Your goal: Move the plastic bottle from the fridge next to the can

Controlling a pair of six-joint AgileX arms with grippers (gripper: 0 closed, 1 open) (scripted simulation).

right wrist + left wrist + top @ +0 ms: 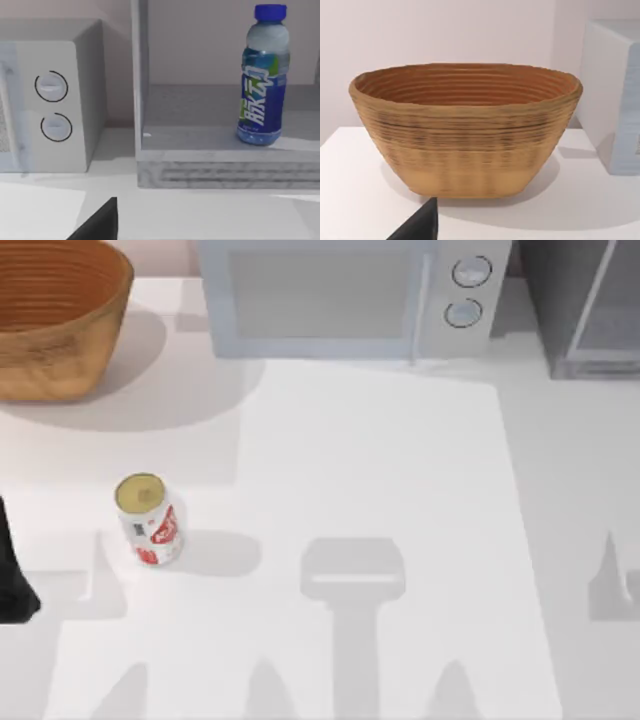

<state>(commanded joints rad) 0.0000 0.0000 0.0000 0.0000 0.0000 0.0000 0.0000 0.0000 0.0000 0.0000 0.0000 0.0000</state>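
Standing upright inside the open fridge (225,160), on its grey floor near the front edge: this is the bottle (262,75), with blue cap and blue-green label.
Fridge: at the back right corner of the table (400,490), just beside the microwave (350,295); in the top view its pale framed door (610,310) can be seen.
Can (150,520): upright on the left part of the table, well apart from the fridge; gold top, white and red label.
Basket (465,130): woven, brown, at the back left corner, left of the microwave.
Microwave: white, two round knobs on its right side, at the back middle of the table.
Left arm: a dark part of it (15,580) is at the left edge of the top view, near the can; I cannot tell if the fingers are wide or narrow.
Right gripper: I cannot tell its state; its wrist camera faces the open fridge and the bottle.
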